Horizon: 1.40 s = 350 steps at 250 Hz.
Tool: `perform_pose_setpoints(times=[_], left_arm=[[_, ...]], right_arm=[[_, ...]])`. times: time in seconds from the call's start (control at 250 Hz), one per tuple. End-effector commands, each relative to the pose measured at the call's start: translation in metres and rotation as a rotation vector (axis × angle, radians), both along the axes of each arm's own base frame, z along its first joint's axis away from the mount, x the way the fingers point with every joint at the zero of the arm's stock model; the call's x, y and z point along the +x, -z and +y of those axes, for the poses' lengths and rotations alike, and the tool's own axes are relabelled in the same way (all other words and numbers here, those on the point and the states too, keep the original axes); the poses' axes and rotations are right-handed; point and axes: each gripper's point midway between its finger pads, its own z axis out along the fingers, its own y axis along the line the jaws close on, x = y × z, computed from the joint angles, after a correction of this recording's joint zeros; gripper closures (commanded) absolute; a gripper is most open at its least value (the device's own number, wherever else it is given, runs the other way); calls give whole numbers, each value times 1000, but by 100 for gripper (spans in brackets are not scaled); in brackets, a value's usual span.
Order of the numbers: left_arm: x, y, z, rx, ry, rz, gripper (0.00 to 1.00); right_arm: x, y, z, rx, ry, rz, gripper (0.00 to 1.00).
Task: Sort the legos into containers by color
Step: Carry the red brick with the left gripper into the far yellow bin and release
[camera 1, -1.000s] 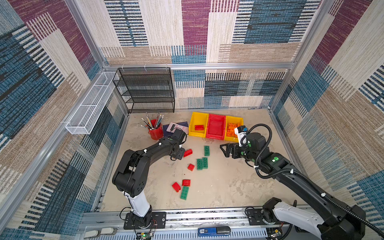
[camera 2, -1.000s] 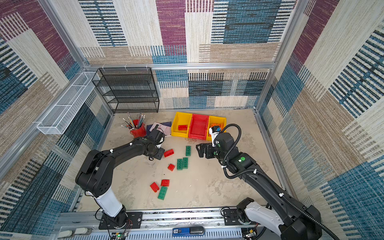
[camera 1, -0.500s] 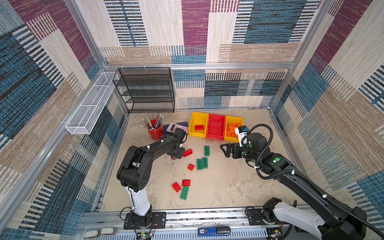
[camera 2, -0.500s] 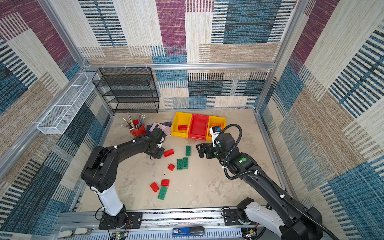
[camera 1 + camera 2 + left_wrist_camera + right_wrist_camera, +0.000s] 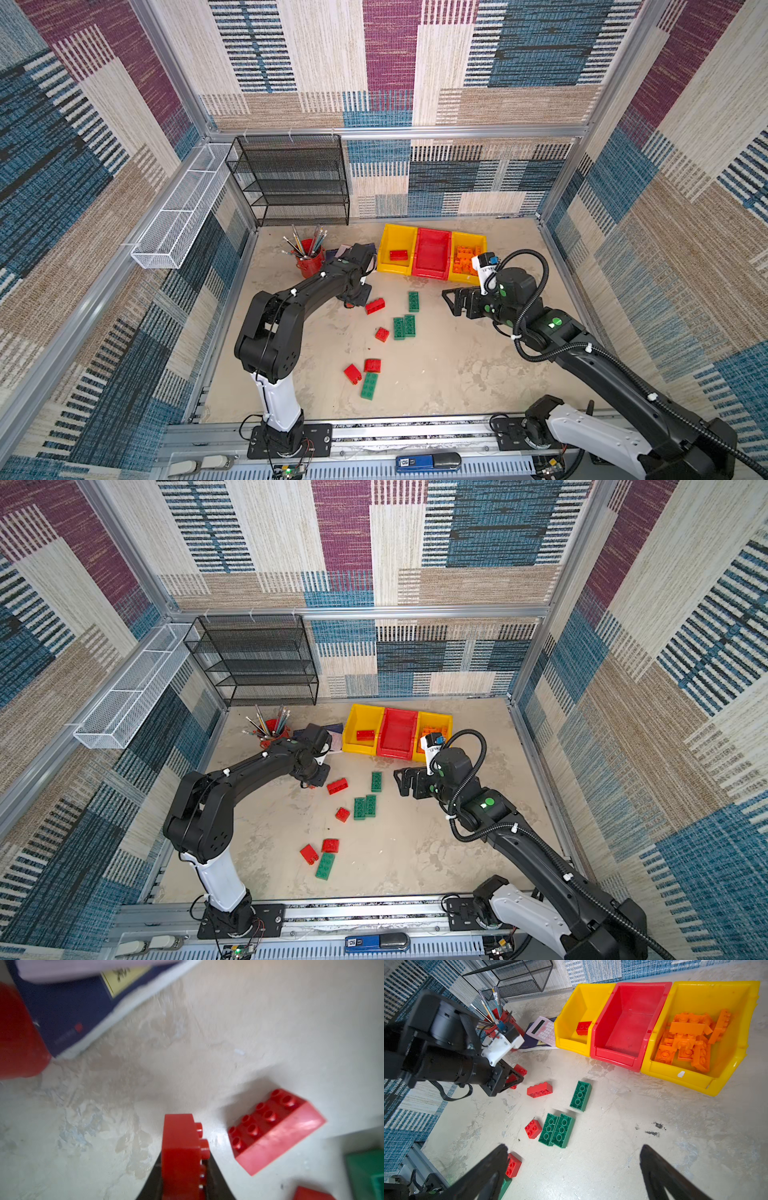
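The desk (image 5: 465,374) carries everything. The containers (image 5: 616,1057) stand in a row beyond both pincers. First is a yellow bin (image 5: 566,1007) with one red brick (image 5: 584,1027) in it, then a red bin (image 5: 633,1012). Last is a second yellow bin (image 5: 724,1088) holding an orange pile (image 5: 689,1043), too tangled to count. In both top views the right arm's wrist camera covers that bin's near corner.

The right pincer (image 5: 451,302) stands wide and holds nothing. In its wrist view only two dark fingers (image 5: 488,1169) show, cut off by the frame edge. Ahead of them lie a green pair (image 5: 556,1130) side by side and touching, and a red square brick (image 5: 533,1128) just beside it. One finger half hides another red piece (image 5: 513,1165), and a green piece (image 5: 504,1186) behind it runs out of frame.

The left pincer (image 5: 515,1078) is clamped on a small red brick (image 5: 179,1147), studs facing sideways. In the top views the wrist hides the grip. The left wrist view is blurred, the brick's near end runs off the frame, and the fingers (image 5: 218,1180) are only dark wedges. Whether the brick is clear of the desk cannot be told.

Just beside this pincer, towards the right pincer, lies a long red brick (image 5: 274,1130), and past it a single green brick (image 5: 413,301). On its other side are a red cup (image 5: 309,266) and a dark book (image 5: 68,1012) under a calculator (image 5: 544,1030).
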Motion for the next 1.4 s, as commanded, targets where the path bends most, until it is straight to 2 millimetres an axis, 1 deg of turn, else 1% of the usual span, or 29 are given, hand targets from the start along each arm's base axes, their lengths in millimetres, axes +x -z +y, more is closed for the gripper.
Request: perform_pose_setpoints(times=[0.0,0.136,0.296,0.444,0.564,0.724,0.776,0.856,0.884,0.956,1.0,1.092,1.2,1.288,1.396], left_arm=[[14,-24,-14,-55,-2,-18,80],[50,-57,-38,-106,14,-70,80],[89,-75,-72,-149,43,-124,79],[121,-79,-98,-166,52,-180,78],[143,-76,-118,-207,67,-232,78],[163,-70,-130,-230,61,-268,77],[168,-70,-134,-237,65,-282,75],[174,-69,-139,-251,76,-297,65],[177,-70,-140,-257,76,-305,59],[182,-69,-144,-268,81,-316,37],[184,-70,-146,-276,85,-324,31],[186,-77,-149,-292,87,-338,28],[181,-90,-147,-299,87,-348,26],[169,-101,-144,-278,92,-357,26],[148,-111,-130,-235,93,-363,26]], right_arm=[[2,-5,0,5,5,-29,0],[2,-4,-2,4,13,-34,0],[1,-4,-4,11,24,-40,0],[4,-6,-4,18,33,-47,0],[7,-7,-4,12,42,-49,0],[11,-4,-8,-8,67,-44,0],[12,-3,-8,-13,70,-43,0],[12,-1,-9,-18,75,-40,0],[13,-1,-9,-18,77,-39,0],[13,-1,-9,-16,78,-39,0],[14,-1,-8,-15,75,-38,0],[14,-4,-6,-5,70,-39,0],[13,-7,-5,4,67,-42,0],[12,-6,-6,9,68,-40,0],[8,-5,-3,27,53,-32,0]])
